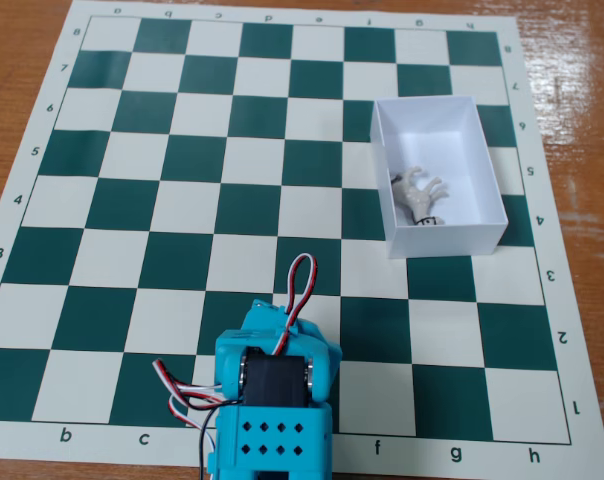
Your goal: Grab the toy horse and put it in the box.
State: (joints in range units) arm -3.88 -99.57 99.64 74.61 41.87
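Wooden desk [22,30] carries a green-and-white chessboard mat [182,200] that fills most of the fixed view. Next in size, we see the turquoise arm [272,400] folded low at the bottom edge, red, white and black wires looping over it; its gripper is hidden beneath the body, so we cannot tell whether it is wide or closed. To the right stands the box [390,150], open-topped, well apart from the arm. Inside it, near the left wall, the toy horse [420,192] lies on its side. We judge the placing step done; the next move calls only for the arm to rest clear.
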